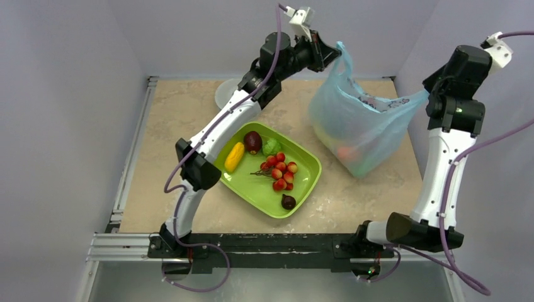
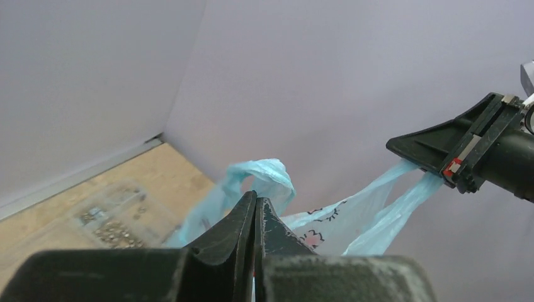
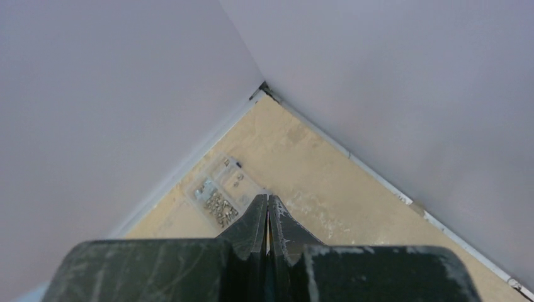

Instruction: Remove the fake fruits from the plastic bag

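Beige stone-look table (image 1: 170,126), lilac walls | plastic bag (image 1: 365,119) slung between both arms, far right; fake fruits (image 1: 344,151) sagging inside | left gripper (image 1: 335,55), right gripper (image 1: 430,95): each clamped on a handle loop | film thin, limp, slippery; light load; grasp gathered loops or bottom corner

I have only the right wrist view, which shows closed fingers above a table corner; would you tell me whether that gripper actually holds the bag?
Observer: Yes. The left wrist view shows the right gripper shut on one handle loop of the plastic bag.
Operator: Thank you. What is the other arm doing?
Observer: The left gripper is shut on the other handle loop, so the bag hangs stretched between both arms.
Operator: Is there any fruit inside it?
Observer: Yes. From above, an orange fruit shows through the plastic, while other pieces lie in the green tray beside the bag.
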